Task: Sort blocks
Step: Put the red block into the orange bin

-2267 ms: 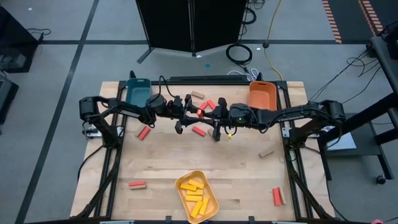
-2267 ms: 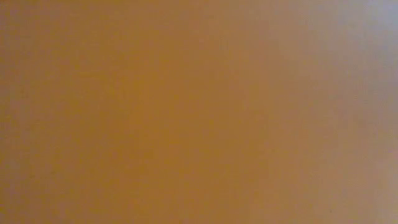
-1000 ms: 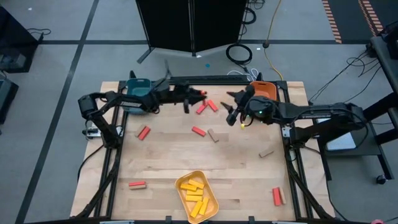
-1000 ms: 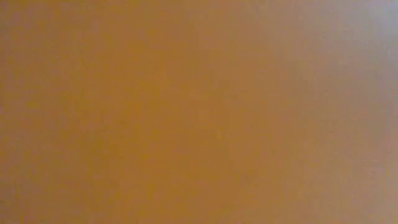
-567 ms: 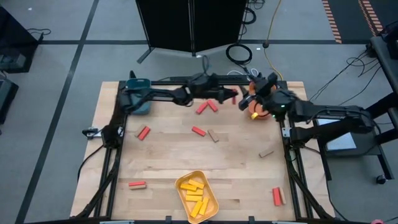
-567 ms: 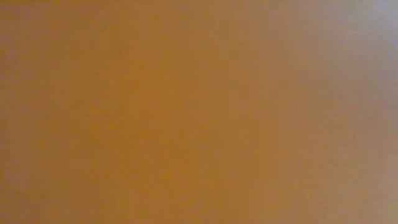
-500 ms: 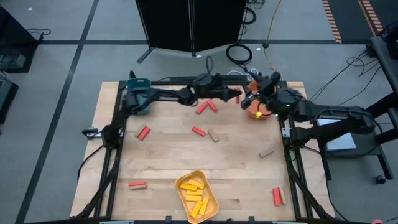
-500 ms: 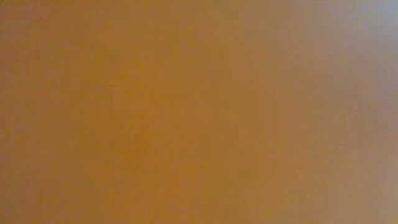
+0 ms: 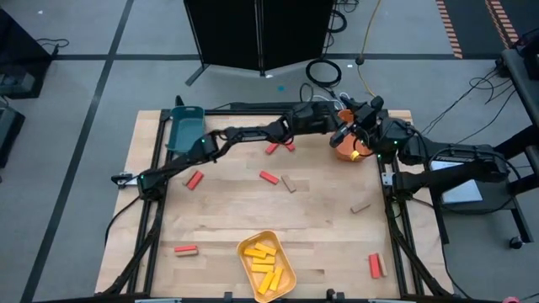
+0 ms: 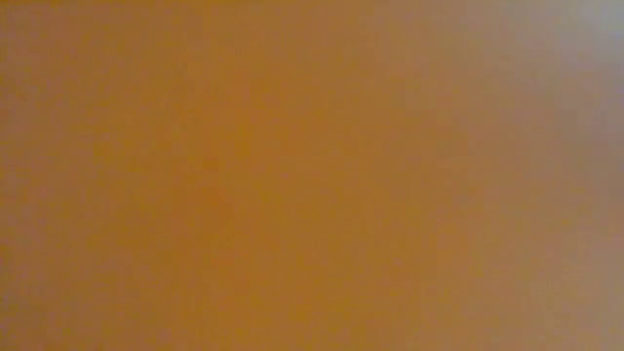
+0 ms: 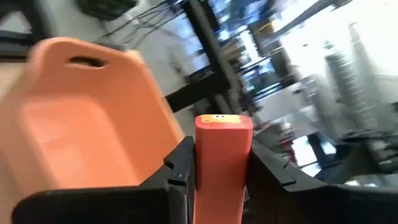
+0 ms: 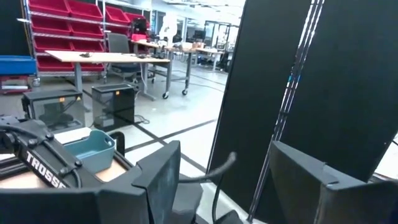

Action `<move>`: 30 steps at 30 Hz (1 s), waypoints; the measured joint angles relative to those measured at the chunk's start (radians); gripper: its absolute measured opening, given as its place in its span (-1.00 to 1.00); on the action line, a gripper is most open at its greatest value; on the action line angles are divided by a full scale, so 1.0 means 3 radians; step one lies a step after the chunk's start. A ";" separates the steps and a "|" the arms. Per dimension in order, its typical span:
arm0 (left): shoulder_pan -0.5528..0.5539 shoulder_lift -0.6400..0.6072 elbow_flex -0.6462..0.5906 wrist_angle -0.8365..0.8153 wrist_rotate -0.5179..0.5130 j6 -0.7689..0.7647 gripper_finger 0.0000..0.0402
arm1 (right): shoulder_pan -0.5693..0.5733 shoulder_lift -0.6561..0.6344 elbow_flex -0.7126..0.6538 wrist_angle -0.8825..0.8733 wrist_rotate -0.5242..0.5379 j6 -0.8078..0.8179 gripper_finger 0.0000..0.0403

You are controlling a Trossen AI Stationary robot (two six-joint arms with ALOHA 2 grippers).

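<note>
Reaching from the left across the table's far side, the left gripper [image 11: 221, 177] pinches a red block [image 11: 222, 163] upright beside the orange tray [image 11: 93, 134] at the far right; the right gripper [image 12: 233, 180] over that tray has its fingers spread, holding nothing.

Three trays [image 9: 187, 126], seven red blocks [image 9: 269, 178], at least five tan blocks [image 9: 360, 206], perhaps six yellow blocks [image 9: 263, 261].
</note>
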 joint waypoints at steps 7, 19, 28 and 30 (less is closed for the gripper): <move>-0.0006 -0.0003 0.0025 -0.0104 -0.0217 0.0222 -0.57 | 0.0000 0.0007 0.0000 -0.0001 0.0001 0.0079 0.03; -0.0154 -0.0008 0.0070 -0.0291 -0.0536 0.0441 -0.56 | 0.0000 0.0033 0.0000 -0.0010 -0.0001 0.0179 0.03; -0.0185 -0.0008 0.0070 -0.0293 -0.0634 0.0637 -0.17 | -0.0001 0.0040 0.0000 -0.0062 -0.0004 0.0264 0.03; -0.0183 -0.0008 0.0070 -0.0292 -0.0640 0.0696 -0.11 | -0.0001 0.0040 0.0000 -0.0061 -0.0004 0.0263 0.03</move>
